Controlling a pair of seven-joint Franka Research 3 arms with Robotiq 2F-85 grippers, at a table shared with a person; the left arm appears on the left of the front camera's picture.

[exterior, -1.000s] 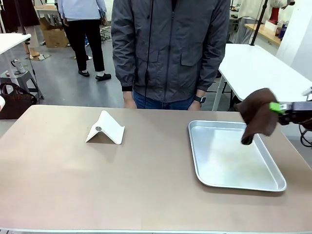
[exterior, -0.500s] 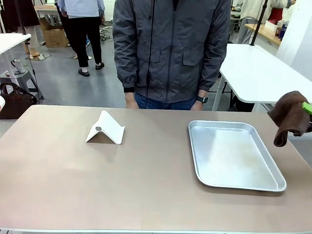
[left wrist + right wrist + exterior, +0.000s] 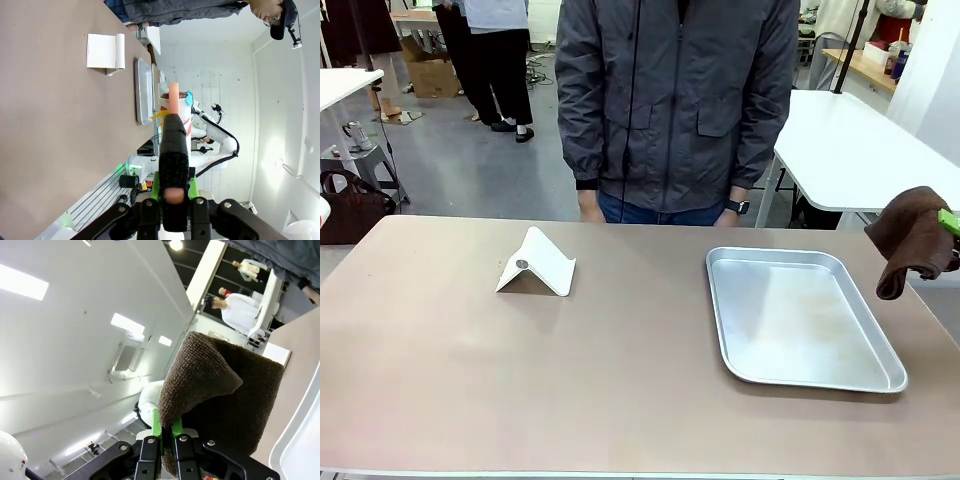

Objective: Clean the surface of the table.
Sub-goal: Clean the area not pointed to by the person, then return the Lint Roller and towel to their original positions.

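Left gripper (image 3: 174,186): jaws closed on a black tool (image 3: 174,150) with a salmon-pink tip; the green pads (image 3: 156,184) press against both of its sides. In the left wrist view the tool is held off the table surface.

Table (image 3: 620,380): brownish-taupe top, spanning the front view from left edge to right edge.

White folded stand (image 3: 535,262): rests on the table, left of centre, towards the far side.

Person (image 3: 675,100): in a grey jacket, standing at the far edge near the middle, arms hanging down.

Silver tray (image 3: 800,375): lies flat on the right part of the table, well apart from the stand.

Brown cloth (image 3: 910,238): hangs raised at the table's right edge, just right of the tray's far right corner, and touches neither.

Right gripper (image 3: 165,427): jaws clamped on one edge of the cloth, which drapes over the fingers.
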